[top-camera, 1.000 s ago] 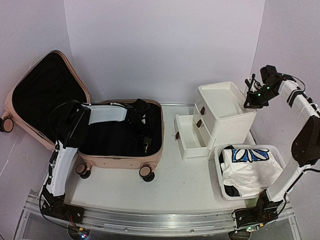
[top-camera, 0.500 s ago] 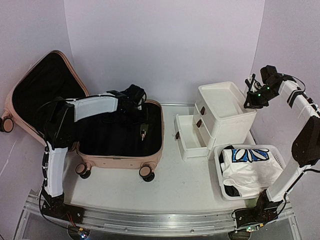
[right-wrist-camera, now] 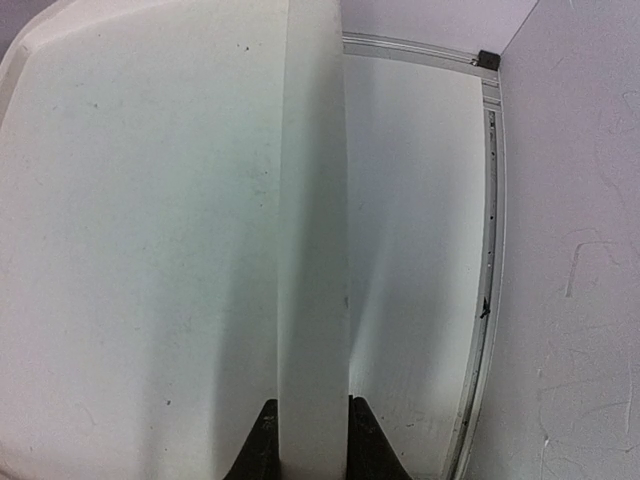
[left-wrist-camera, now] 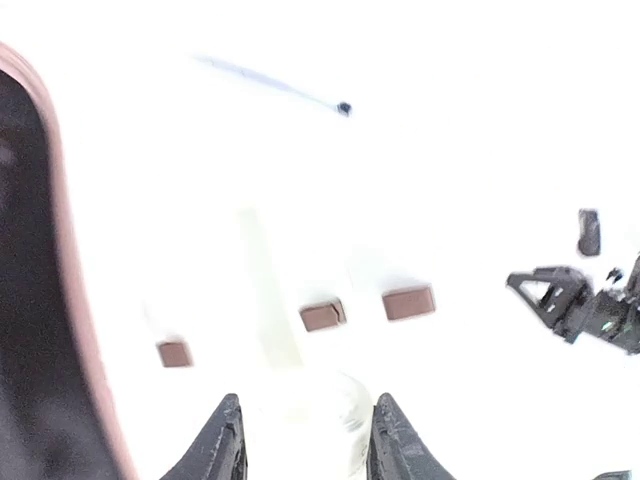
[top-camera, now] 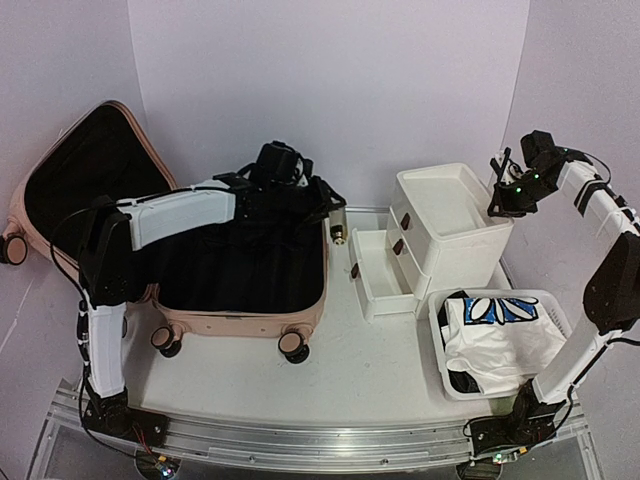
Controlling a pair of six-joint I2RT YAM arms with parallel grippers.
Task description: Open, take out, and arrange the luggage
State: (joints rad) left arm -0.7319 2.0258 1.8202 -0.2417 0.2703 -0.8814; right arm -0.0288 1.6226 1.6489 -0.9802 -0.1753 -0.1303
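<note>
Luggage: the pink case (top-camera: 240,322) lies open on the left half of the table (top-camera: 370,360). Its black-lined base is flat, its lid leans back against the left wall, and two wheels face the near edge.
Left pincer (top-camera: 335,215): reaches over the case's right rim, between the case and the drawers. It is pinching a small object (top-camera: 340,236) that hangs below its tips. The wrist view is blurred and shows something pale between the fingers (left-wrist-camera: 225,440).
Right pincer (top-camera: 503,200): sits at the near right corner of the drawer unit (top-camera: 460,240), pressed onto the unit's raised top rim with one finger (right-wrist-camera: 262,445) on each side.
Drawer unit: white with brown handles, right of the case; its lowest drawer (top-camera: 375,275) is pulled out.
Basket (top-camera: 440,350): near right, just in front of the drawers, holding a white cloth (top-camera: 500,340) with a blue print.
</note>
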